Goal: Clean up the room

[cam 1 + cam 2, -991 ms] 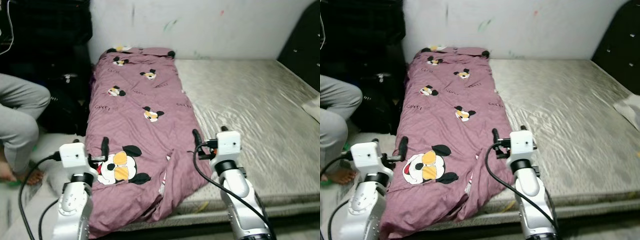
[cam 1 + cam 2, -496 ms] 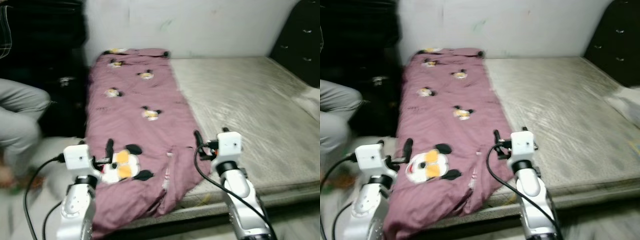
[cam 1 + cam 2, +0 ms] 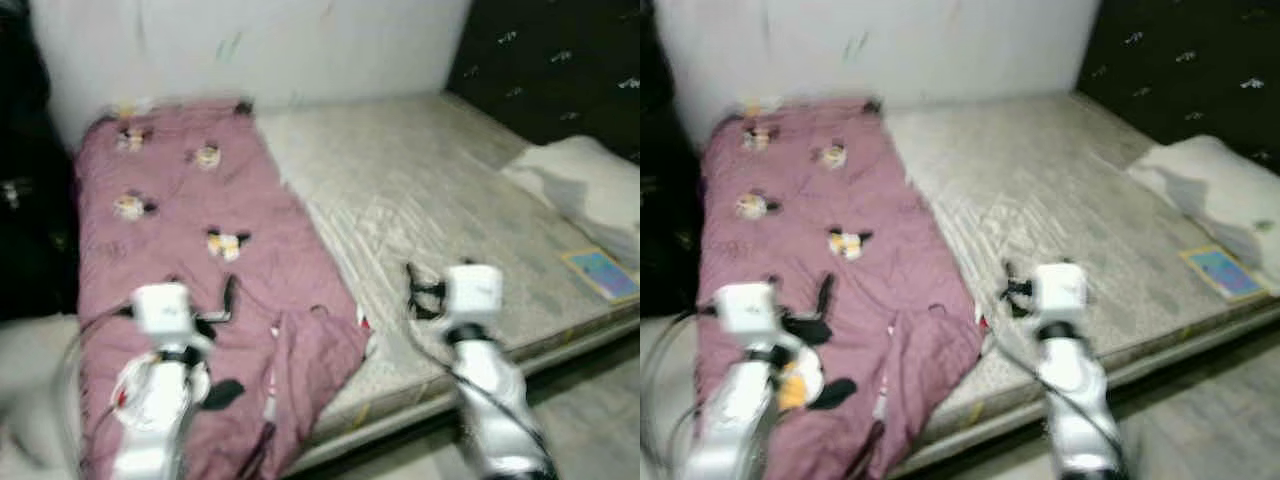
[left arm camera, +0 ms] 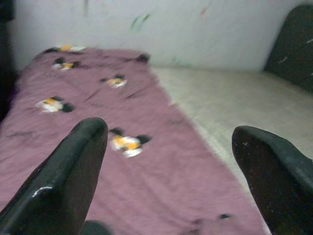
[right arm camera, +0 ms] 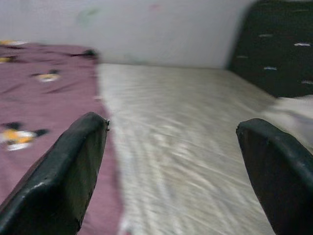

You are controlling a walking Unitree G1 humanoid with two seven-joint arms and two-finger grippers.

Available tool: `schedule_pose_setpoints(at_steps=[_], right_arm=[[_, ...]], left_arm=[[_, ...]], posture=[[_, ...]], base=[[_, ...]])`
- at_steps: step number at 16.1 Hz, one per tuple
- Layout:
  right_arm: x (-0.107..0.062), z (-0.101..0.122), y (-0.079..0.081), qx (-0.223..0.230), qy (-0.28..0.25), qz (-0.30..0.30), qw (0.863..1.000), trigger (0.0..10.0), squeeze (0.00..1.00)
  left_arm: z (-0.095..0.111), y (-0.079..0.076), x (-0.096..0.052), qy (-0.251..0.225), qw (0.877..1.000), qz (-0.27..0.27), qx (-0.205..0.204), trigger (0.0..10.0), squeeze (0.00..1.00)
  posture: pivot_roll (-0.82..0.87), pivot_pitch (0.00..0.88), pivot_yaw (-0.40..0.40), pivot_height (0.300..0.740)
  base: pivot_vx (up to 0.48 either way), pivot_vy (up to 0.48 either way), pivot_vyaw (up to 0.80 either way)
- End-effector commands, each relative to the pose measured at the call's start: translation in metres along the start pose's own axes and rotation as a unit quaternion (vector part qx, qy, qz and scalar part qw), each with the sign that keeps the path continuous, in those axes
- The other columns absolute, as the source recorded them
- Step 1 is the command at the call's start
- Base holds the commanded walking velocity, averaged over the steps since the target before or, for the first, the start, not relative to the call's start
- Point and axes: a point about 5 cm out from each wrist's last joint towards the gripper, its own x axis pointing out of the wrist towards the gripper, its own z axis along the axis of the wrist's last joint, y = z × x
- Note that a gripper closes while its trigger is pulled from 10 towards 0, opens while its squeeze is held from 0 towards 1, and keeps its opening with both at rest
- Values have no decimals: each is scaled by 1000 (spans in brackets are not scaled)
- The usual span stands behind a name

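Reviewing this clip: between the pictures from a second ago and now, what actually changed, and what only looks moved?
The head camera swung to the robot's right: the seated person has left the frame, and a pillow and a blue booklet now show. The quilt lies as before on the mattress. Left gripper and right gripper remain open, holding nothing.

— Any writing you can read here?

— None. The frames are blurred. The purple blanket (image 3: 190, 220) on the left of the bed carries cartoon mouse prints, and any lettering between them is too smeared to make out.

— What about the blue and yellow thing (image 3: 600, 272) at the near right edge of the mattress (image 3: 440, 190)?

— It looks like a printed cover, but nothing on it is legible. The wall (image 3: 250, 45) at the far side bears only faint coloured scribbles, no letters.
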Motion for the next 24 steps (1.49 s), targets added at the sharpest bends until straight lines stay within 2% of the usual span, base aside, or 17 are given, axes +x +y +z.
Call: schedule_pose_setpoints(at_steps=[1, 7, 11, 21, 24], right_arm=[[-3, -3, -10, -8, 7, -10, 1000, 10000, 0], [-3, -3, -8, -24, 4, -2, 1000, 10000, 0], [-3, -2, -7, -28, 2, 6, 1000, 10000, 0], [-3, -4, -7, -22, 8, 9, 1000, 10000, 0], [-3, -3, -6, -31, 4, 14, 999, 10000, 0]], left_arm=[[2, -6, 2, -3, 1000, -4, -2, 10000, 0], [0, -4, 2, 4, 1000, 8, -2, 10000, 0], [0, -3, 3, 6, 1000, 14, -6, 10000, 0], [-1, -4, 3, 7, 1000, 15, -13, 10000, 0], [-1, -4, 3, 6, 1000, 15, -13, 10000, 0]], posture=[[-28, 0, -28, 740], [-28, 0, -29, 740], [-27, 0, -30, 740], [-28, 0, -32, 740], [-28, 0, -32, 740]], base=[[0, 0, 0], [0, 0, 0], [0, 0, 727], [0, 461, 80], [0, 0, 0]])
